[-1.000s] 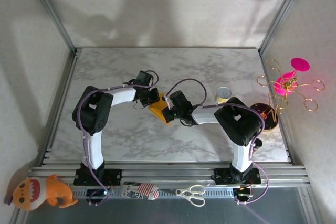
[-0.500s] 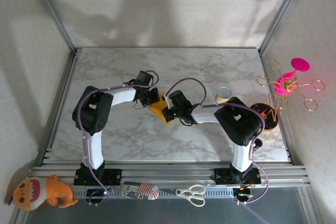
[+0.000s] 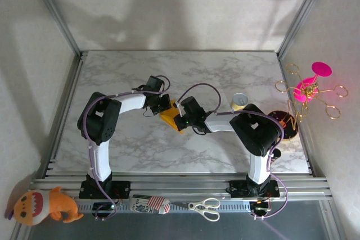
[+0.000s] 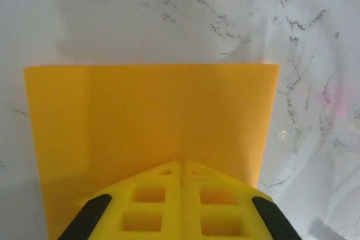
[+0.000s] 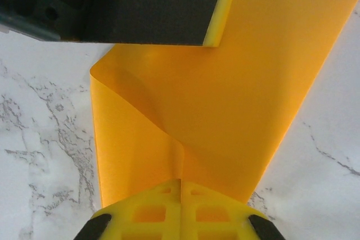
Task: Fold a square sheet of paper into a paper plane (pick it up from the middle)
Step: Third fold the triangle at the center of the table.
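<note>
The orange-yellow square sheet of paper lies at the middle of the marble table, between my two grippers. My left gripper is shut at the sheet's far-left side. In the left wrist view its fingertips meet on the flat sheet, near the middle of it. My right gripper is shut on a raised pleat of the sheet, which runs into its tips. The sheet curls over on itself at a loose fold. The left gripper's dark body covers its far edge.
A small can stands just beyond the right forearm. A dark round base and a pink-and-gold wire stand sit at the right edge. Scissors, a striped item and an orange plush toy lie along the near rail.
</note>
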